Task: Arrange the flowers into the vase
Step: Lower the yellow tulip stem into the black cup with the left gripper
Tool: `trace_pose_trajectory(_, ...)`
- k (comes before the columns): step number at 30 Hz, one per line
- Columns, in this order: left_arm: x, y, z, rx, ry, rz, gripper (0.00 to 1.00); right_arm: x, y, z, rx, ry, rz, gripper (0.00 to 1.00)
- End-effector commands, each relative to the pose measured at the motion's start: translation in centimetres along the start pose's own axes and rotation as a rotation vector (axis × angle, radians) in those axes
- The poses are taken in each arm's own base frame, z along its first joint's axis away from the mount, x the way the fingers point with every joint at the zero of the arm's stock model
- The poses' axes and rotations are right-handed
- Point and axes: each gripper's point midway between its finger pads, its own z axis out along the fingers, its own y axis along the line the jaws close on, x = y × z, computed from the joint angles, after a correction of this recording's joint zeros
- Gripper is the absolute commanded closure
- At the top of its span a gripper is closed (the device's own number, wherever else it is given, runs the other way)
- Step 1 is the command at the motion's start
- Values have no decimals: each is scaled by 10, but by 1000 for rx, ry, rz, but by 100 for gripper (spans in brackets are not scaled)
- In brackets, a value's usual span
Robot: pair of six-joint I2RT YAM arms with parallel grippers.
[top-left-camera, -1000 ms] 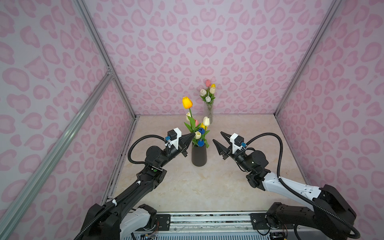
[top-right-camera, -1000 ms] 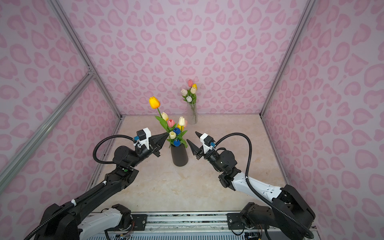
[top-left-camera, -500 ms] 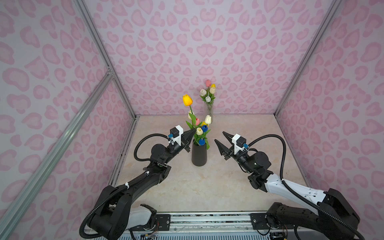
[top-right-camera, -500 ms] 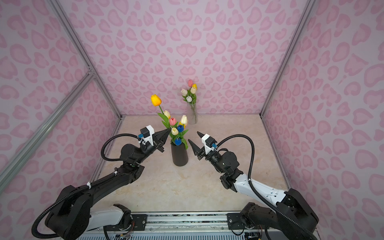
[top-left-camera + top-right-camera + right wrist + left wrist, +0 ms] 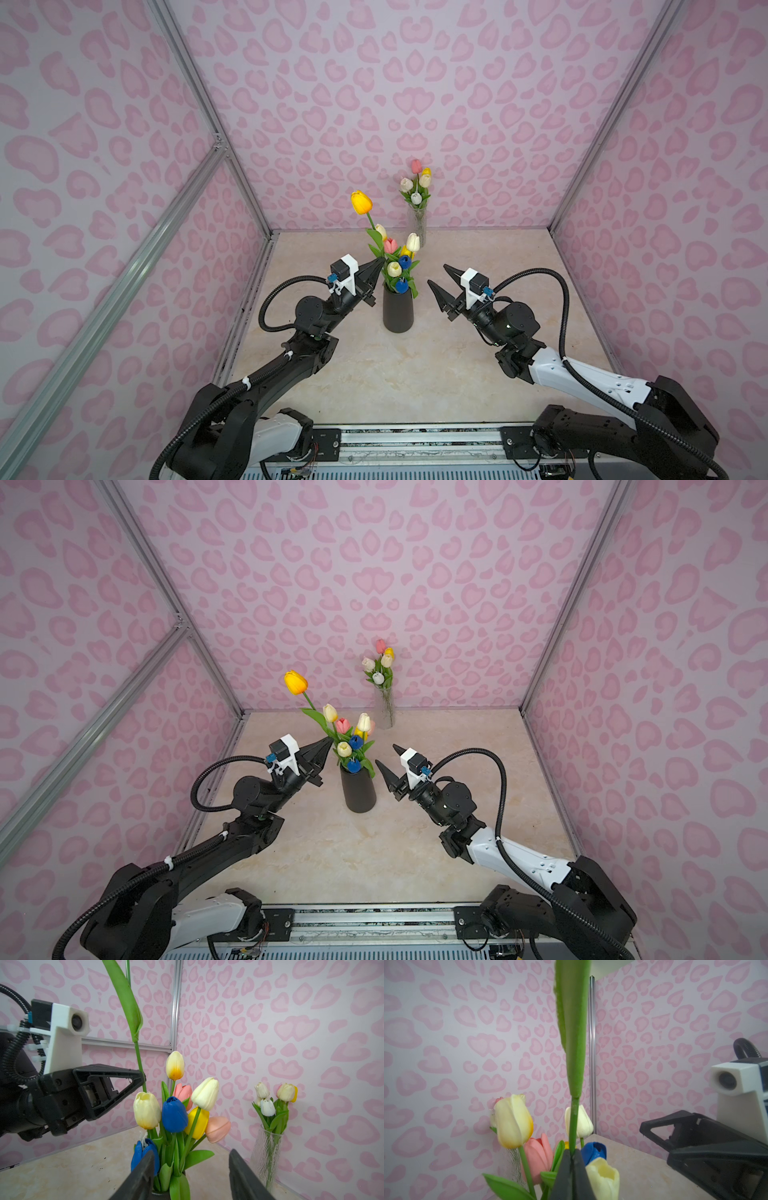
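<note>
Lot: artificial tulips, the flowers [image 5: 397,262], mixed cream, pink, yellow and blue; mostly standing in the dark vase [image 5: 398,309] at mid-table, between the two arms. One more, the tall yellow tulip [image 5: 361,202], raised and leaning over that vase; clamped low on its stem, under the long leaf, by the left gripper [image 5: 380,262], jaws pinched fully together on it. Lower stem end hidden among the bunch; in the vase or not, cannot tell. Opposite, the right gripper [image 5: 437,274]: jaws about half apart, holding nothing, just beside the bouquet. Also a second small bunch [image 5: 417,185] in a ribbed clear glass vase [image 5: 417,224] near the back wall.

Materials: matte, rubbery-looking, egg-shaped heads; thin green stems; broad pointed leaves, smooth-looking. Dark vase matte, tapering toward the mouth. Pale marbled table [image 5: 415,365].

Handling, as judged: very light, springy; heads soft, easily dented. Best taken on bare stem below the leaf, never by the head. Top-heavy when held low; prone to swing and snag neighbouring leaves
</note>
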Motion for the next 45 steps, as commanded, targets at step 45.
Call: trace_pose_trajectory(45,79,29,-10,-64,136,-113,97,2,17,12,-61,18,-30,43)
